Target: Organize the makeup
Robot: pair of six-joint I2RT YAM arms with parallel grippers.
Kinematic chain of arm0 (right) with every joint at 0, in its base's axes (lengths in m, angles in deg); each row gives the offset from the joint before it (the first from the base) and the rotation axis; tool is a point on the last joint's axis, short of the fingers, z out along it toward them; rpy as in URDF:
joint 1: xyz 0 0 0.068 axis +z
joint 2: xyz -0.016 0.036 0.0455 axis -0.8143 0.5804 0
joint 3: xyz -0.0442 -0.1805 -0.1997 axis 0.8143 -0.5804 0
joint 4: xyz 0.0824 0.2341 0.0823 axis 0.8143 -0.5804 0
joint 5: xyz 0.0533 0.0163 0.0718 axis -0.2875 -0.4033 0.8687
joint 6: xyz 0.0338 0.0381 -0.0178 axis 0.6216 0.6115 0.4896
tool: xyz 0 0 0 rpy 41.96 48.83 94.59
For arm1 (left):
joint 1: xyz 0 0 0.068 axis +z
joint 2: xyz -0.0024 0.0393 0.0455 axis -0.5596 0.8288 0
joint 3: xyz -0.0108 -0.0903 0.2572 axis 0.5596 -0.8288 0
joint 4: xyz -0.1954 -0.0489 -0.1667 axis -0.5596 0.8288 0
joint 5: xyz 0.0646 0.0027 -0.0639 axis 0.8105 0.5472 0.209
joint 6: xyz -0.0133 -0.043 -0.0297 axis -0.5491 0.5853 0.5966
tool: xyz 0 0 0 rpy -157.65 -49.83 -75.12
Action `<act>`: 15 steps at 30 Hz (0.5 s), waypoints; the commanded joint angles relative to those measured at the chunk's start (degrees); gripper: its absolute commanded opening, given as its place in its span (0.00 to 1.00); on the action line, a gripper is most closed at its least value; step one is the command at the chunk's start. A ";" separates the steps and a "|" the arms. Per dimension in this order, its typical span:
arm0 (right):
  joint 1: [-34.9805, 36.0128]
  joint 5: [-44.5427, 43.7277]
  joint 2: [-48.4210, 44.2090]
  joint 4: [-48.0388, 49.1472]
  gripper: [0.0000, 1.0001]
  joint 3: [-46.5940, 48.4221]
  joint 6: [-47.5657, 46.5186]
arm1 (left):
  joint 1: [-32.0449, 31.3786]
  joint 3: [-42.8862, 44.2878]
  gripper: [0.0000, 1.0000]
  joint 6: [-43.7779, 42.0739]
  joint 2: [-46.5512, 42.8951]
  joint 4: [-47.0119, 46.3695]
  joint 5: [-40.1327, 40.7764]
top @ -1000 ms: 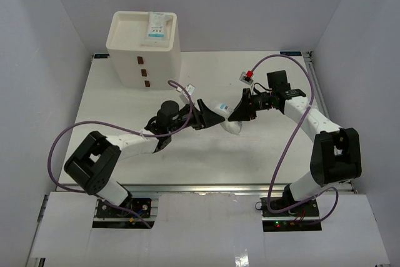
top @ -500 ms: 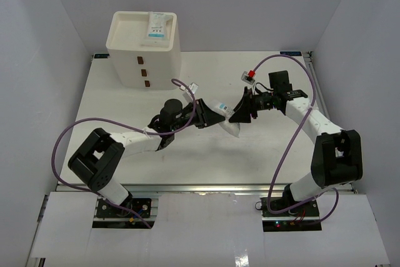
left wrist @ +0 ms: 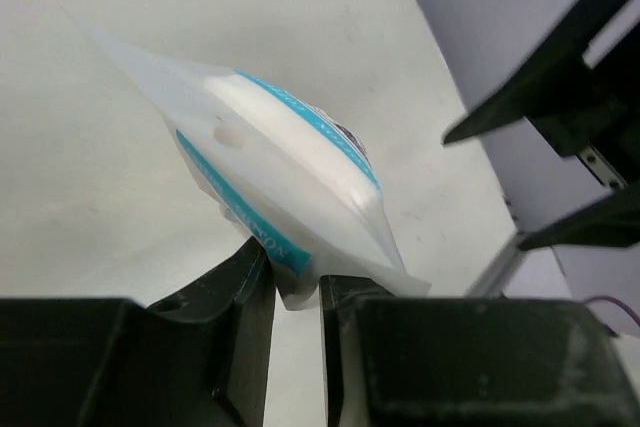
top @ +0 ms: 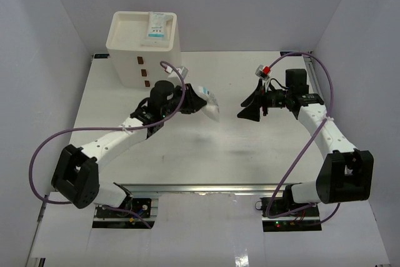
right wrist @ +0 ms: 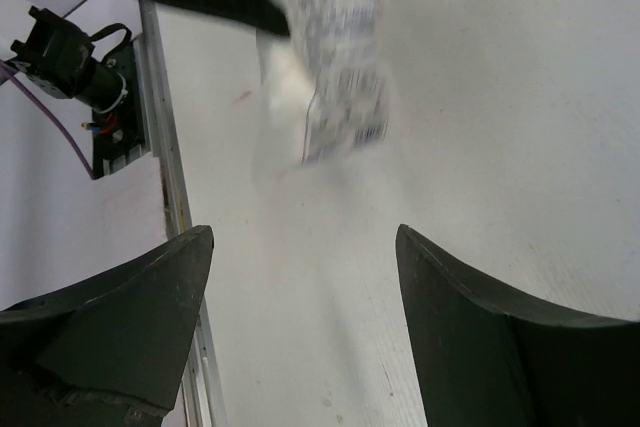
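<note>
One sachet (left wrist: 280, 162) sits clamped in our left claw (left wrist: 295, 282); our right claw (right wrist: 303, 237) gapes empty opposite. Mid-carry, we judge: next, raise it onto the box (top: 156, 60) behind the left claw.

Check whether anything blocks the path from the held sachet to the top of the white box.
Nothing visible does. The left gripper holds the sachet right of the box, only bare table between them. A second sachet already lies on the box top, room left beside it.
</note>
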 commanded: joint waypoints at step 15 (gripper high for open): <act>-0.11 -4.87 -4.46 4.06 0.82 -3.64 -0.04 | 23.88 43.28 0.29 -26.57 15.93 20.32 27.51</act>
